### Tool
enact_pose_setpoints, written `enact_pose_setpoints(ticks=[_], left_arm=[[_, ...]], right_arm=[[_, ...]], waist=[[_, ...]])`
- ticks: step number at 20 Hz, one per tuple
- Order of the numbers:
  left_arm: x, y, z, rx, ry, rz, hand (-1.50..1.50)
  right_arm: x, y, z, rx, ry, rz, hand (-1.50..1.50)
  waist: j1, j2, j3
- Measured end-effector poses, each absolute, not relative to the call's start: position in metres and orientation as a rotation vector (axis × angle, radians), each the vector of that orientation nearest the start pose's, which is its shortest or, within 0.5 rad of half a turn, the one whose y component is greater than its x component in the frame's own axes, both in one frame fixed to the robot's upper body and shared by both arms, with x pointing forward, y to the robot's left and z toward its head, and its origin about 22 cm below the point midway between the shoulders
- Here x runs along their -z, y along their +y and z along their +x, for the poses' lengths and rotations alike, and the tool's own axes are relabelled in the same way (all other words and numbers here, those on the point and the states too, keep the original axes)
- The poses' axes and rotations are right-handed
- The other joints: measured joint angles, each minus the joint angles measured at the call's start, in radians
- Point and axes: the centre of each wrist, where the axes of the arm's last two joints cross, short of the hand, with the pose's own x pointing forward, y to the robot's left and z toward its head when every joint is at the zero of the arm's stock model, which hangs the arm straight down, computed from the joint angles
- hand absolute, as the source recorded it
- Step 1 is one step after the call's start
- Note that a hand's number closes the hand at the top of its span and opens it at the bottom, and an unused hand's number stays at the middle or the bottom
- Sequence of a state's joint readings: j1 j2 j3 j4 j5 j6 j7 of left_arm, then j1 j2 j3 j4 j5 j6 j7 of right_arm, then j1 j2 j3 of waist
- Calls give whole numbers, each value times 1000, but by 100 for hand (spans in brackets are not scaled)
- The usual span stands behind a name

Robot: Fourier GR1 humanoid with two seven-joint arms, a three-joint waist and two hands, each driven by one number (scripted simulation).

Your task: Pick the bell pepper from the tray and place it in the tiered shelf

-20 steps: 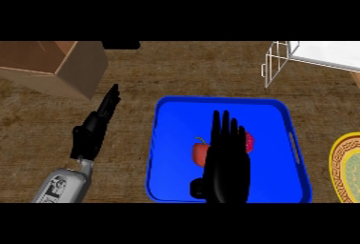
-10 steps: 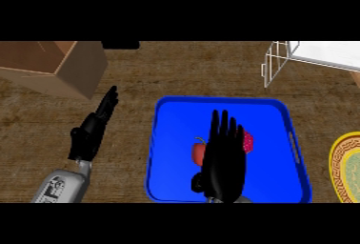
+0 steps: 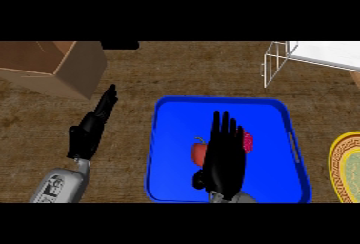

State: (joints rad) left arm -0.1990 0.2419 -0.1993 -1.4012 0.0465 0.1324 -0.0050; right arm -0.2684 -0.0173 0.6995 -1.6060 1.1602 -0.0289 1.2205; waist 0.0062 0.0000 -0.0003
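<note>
The right hand (image 3: 224, 155) is held flat over the blue rectangular plastic tray (image 3: 169, 143), fingers straight and pointing toward the tray's far rim; nothing is gripped. The red bell pepper (image 3: 200, 151) lies in the middle of the tray, directly beneath this hand and largely hidden by it, with its left side showing past the left edge of the hand. Whether the hand touches the pepper cannot be told. The left hand (image 3: 91, 128) is seen left of the tray over the brown wooden countertop (image 3: 197, 71), fingers straight, holding nothing. The white wire tiered shelf (image 3: 281, 62) stands beyond the tray's far right corner, a brown cardboard box (image 3: 60, 64) beyond its far left, and a yellow patterned plate (image 3: 346, 167) to its right.
</note>
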Motion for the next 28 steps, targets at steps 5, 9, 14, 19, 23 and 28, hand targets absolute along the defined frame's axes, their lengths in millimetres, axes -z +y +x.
enact_pose_setpoints(ticks=[5,9,14,19,23,28], left_arm=[[-15,225,284,267,-1584,97,0],[-15,225,284,264,-1577,98,0],[-14,222,284,264,-1576,99,0],[-11,221,285,260,-1581,106,0],[-10,219,284,258,-1575,104,0],[-14,224,280,264,-1571,99,0]], right_arm=[[-45,-49,227,-777,-1003,-1067,-150],[-39,-50,228,-790,-989,-1052,150],[-35,-47,228,-838,-991,-1075,150],[-35,-47,236,-857,-1016,-1079,150],[-49,-75,270,-824,-1009,-978,150],[-72,-108,305,-782,-992,-895,150]], waist=[[4,0,0],[2,-1,-1],[0,-6,-3],[-1,-7,-3],[0,-5,-3],[-1,-2,-1]])
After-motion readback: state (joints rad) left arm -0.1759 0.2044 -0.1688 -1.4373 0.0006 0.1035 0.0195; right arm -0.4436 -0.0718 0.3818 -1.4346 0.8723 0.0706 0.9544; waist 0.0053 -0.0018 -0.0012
